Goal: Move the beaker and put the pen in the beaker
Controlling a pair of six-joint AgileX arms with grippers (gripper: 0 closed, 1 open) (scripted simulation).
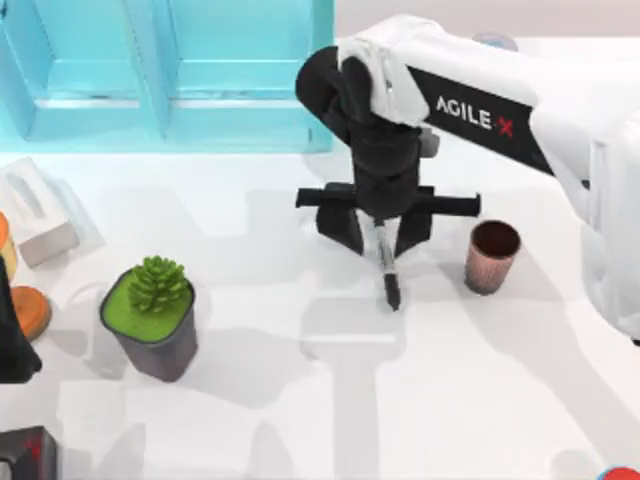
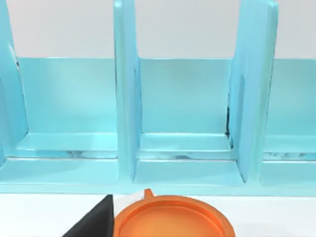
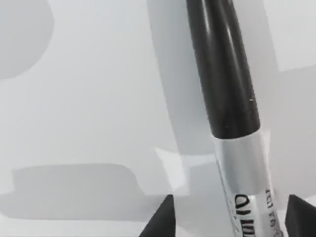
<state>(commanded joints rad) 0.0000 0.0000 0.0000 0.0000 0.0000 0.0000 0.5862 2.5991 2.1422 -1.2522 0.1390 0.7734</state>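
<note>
Clearly our right gripper (image 1: 383, 235) was the one at work, hanging over the middle of the desk (image 1: 300, 400) toward the far edge, with the pen (image 1: 385, 268) between its open fingers (image 1: 345, 228). The fingers were wide open on either side of the pen's labelled grey section, and in the right wrist view the same barrel (image 3: 232, 98) ran out between the two dark fingertips (image 3: 160, 222), black cap end leading. The pen's long axis ran roughly from far edge to near edge in the top view, its black tip pointing toward the near edge; we could not tell whether the tip touched the surface. We judged a grip on the middle would keep the pen steady and leave the lower end free to enter a cup.

The beaker (image 1: 492, 256) stood upright on the desk just to the right of the gripper, mouth open upward, apart from the pen. We reckoned the pen needed carrying toward the right edge, over that mouth, before lowering.

Our left gripper (image 1: 12, 340) was parked at the left edge of the desk, near an orange dish (image 2: 173, 219) and facing the turquoise shelf (image 2: 185, 118); we could not tell how its fingers stood. A potted succulent (image 1: 152, 315) sat toward the left.
</note>
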